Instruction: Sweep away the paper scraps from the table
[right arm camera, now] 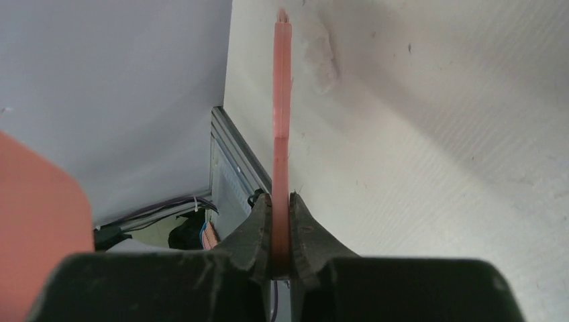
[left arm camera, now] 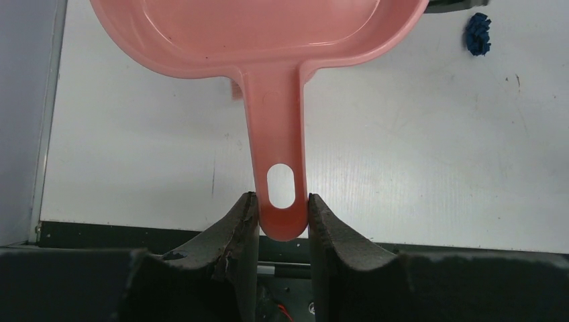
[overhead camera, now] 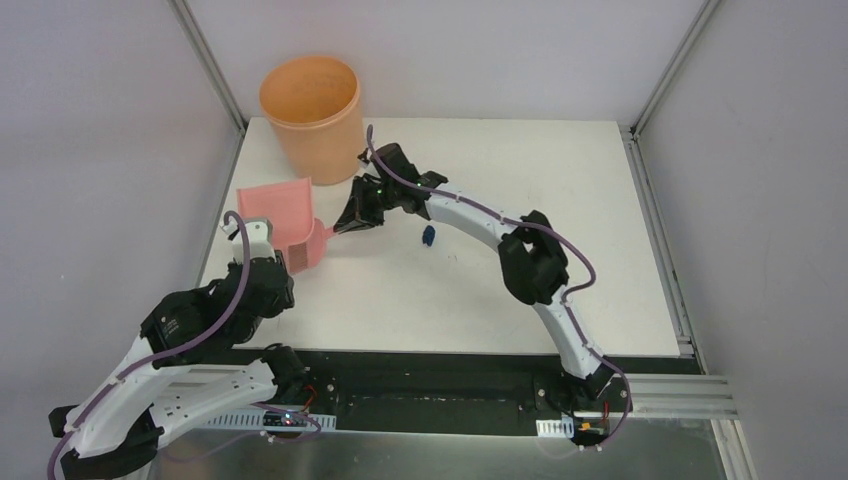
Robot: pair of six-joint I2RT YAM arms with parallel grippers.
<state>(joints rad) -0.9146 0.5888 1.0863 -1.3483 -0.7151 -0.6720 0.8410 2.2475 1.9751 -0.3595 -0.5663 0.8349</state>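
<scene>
A white rectangular tabletop (overhead camera: 560,180) sits inside a grey-walled booth, with two white-and-black robot arms reaching over it from its near edge. At the far left corner stands a tall, round orange plastic bucket (overhead camera: 310,115).

The left gripper (left arm camera: 282,208) is clenched on the end of the flat handle of a salmon-pink plastic dustpan (left arm camera: 268,40). One dark finger presses each side of the handle beside its oval hanging hole. The pan lies ahead of the fingers near the table's left edge, just in front of the bucket, and from the left wrist its inside looks bare.

The right gripper (right arm camera: 282,228) reaches across to the same spot, close to the dustpan. It is clamped tight on the thin handle of a salmon-pink hand brush (overhead camera: 312,243), which the right wrist view shows edge-on as a narrow strip. The brush head lies right next to the dustpan.

Of the paper scraps, two show: a pale crumpled one beside the brush, and a small crumpled blue paper wad (overhead camera: 428,236). The blue wad lies on the bare table to the right of the brush and dustpan, near the right arm's wrist and touching nothing else.
</scene>
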